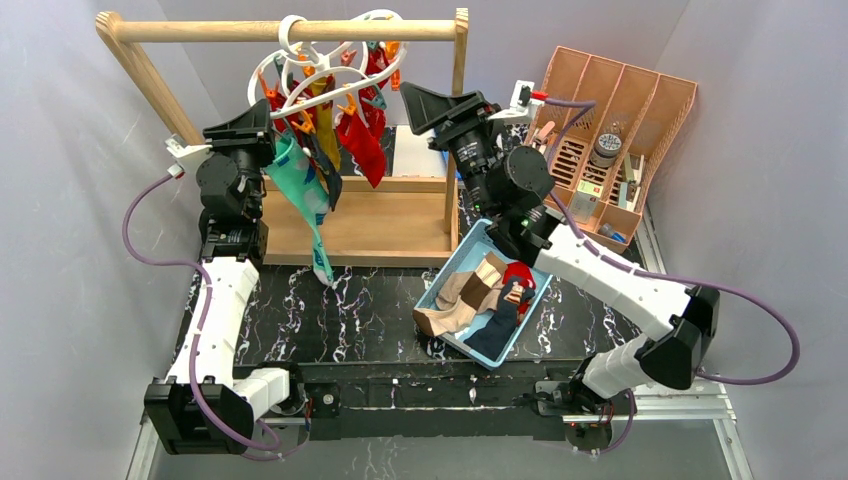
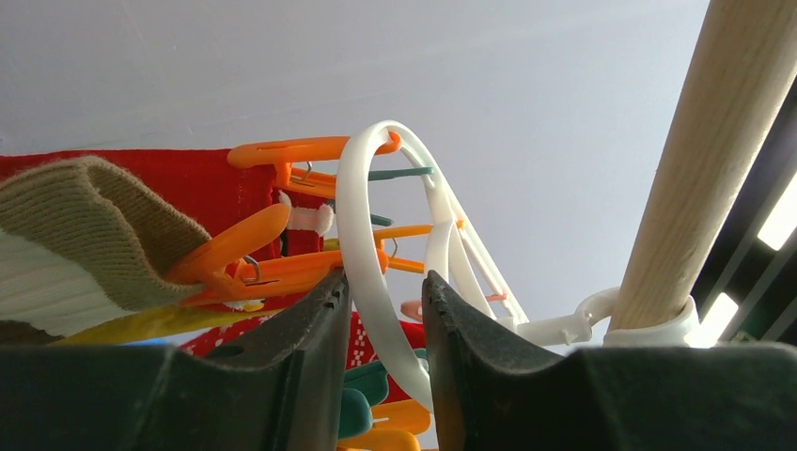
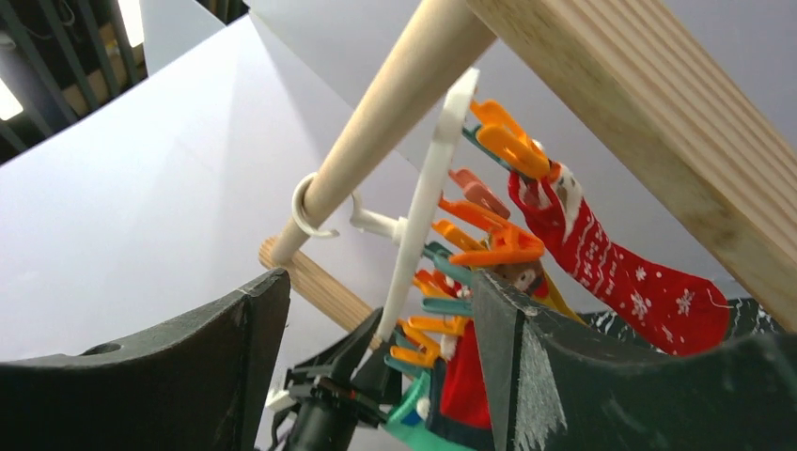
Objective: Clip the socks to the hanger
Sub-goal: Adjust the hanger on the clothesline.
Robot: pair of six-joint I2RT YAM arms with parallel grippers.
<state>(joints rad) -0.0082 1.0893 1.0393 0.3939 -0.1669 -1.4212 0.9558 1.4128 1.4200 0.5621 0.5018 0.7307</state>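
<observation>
The white ring hanger (image 1: 322, 58) hangs by its hook from the wooden rail, with orange and teal clips. Red (image 1: 362, 145), teal (image 1: 303, 190) and darker socks hang clipped from it. My left gripper (image 1: 268, 118) is shut on the ring's left edge; in the left wrist view the ring (image 2: 362, 216) passes between the fingers of my left gripper (image 2: 385, 287). My right gripper (image 1: 412, 100) is open and empty just right of the hanger; in its own view the gripper (image 3: 378, 277) faces the ring (image 3: 437, 178) and a red patterned sock (image 3: 639, 282). More socks (image 1: 470, 290) lie in the blue tray (image 1: 432, 297).
The light wooden rail frame (image 1: 290, 31) stands on a wooden base (image 1: 390, 220) at the back. A pink slotted organiser (image 1: 620, 100) with small items stands at the back right. The tray sits on the black marbled mat (image 1: 340, 310) under my right arm.
</observation>
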